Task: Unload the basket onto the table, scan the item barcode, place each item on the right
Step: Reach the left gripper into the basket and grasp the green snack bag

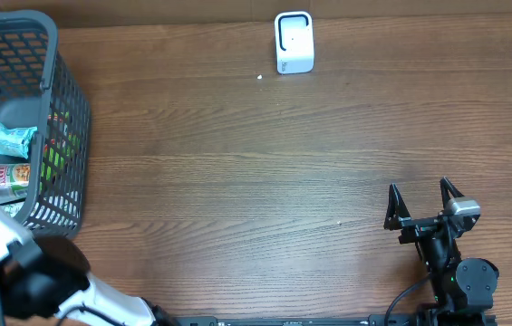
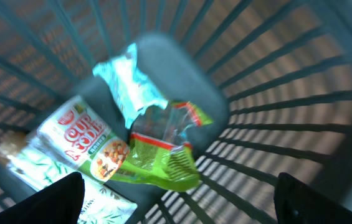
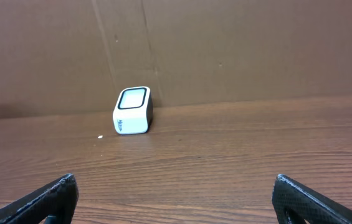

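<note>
Several items lie in the grey basket (image 1: 61,100) at the table's left: a teal packet (image 2: 126,81) (image 1: 9,139), a cup of noodles (image 2: 82,140) (image 1: 2,177), a green snack bag (image 2: 163,158) and a white leaf-printed pack (image 2: 38,168). My left gripper (image 2: 179,202) hangs open over the basket, above the green bag, with nothing between its fingers. The white barcode scanner (image 1: 294,42) (image 3: 132,111) stands at the back middle. My right gripper (image 1: 419,192) (image 3: 176,193) rests open and empty at the front right, facing the scanner.
The basket's ribbed walls (image 2: 275,74) are below the left gripper. A small white speck (image 1: 260,77) lies left of the scanner. A brown wall (image 3: 225,43) stands right behind the scanner.
</note>
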`<state>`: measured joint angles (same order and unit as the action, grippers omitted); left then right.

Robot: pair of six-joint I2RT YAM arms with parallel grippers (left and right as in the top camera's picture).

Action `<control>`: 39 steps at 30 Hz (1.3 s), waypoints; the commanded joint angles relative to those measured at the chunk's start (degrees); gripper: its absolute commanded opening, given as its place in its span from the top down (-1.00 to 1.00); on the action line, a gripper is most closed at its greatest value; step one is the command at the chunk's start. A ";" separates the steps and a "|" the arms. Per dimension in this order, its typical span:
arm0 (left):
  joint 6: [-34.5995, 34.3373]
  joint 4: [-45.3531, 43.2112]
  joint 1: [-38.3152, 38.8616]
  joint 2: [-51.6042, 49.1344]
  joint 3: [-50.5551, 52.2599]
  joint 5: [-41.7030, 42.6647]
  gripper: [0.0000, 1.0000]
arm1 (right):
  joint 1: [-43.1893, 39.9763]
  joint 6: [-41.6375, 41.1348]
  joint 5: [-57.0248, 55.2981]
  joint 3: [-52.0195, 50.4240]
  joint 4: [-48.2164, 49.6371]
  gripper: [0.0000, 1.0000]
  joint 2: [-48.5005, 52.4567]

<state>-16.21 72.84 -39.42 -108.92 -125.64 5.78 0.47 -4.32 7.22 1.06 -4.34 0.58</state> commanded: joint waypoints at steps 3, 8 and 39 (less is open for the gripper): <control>0.07 1.07 0.68 -7.17 -0.46 -0.42 -0.75 | 0.26 -0.22 -0.11 -0.59 0.20 -1.00 -0.42; 1.40 1.60 2.97 -12.39 -0.46 -2.86 -0.75 | 0.26 -0.22 -0.11 -0.59 0.17 -1.00 -0.42; 1.88 3.15 5.70 -36.15 0.00 -4.85 -0.62 | 0.26 -0.22 -0.11 -0.59 0.17 -1.00 -0.42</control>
<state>-15.03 75.35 -33.95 -139.52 -125.58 0.97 0.47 -4.29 7.22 1.06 -4.36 0.58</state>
